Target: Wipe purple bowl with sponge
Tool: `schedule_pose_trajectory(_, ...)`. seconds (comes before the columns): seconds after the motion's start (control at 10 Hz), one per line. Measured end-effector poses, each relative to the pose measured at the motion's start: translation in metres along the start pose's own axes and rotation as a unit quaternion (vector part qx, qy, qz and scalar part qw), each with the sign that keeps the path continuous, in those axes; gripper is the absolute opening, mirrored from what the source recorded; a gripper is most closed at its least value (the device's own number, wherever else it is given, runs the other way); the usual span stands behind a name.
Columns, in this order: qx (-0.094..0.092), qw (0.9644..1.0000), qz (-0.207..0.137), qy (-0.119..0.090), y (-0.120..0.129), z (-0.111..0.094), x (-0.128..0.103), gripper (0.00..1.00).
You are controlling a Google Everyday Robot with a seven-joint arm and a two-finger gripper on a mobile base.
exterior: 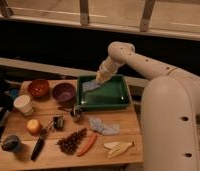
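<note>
Centre frame: gripper (100,80) over left end of green tray (113,94), at pale blue sponge (90,86); grip state cannot tell. Just left of tray: purple bowl (64,92). Judgement: sponge light, soft, squashy; pinch across middle.

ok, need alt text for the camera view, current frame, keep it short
The robot arm's gripper is raised over the left end of a green tray, right at a pale blue sponge. The purple bowl sits on the wooden table just left of the tray, apart from the sponge, beside a red bowl.
</note>
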Motion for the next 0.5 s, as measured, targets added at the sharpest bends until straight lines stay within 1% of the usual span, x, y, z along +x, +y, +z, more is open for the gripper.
schedule_pose_trajectory(0.1,-0.015,0.9998,-0.007,-0.005,0.0097,-0.0033,-0.0023,0.0)
schedule_pose_trajectory(0.5,-0.016,0.9998,-0.008,-0.005,0.011,-0.0032,-0.0026,0.0)
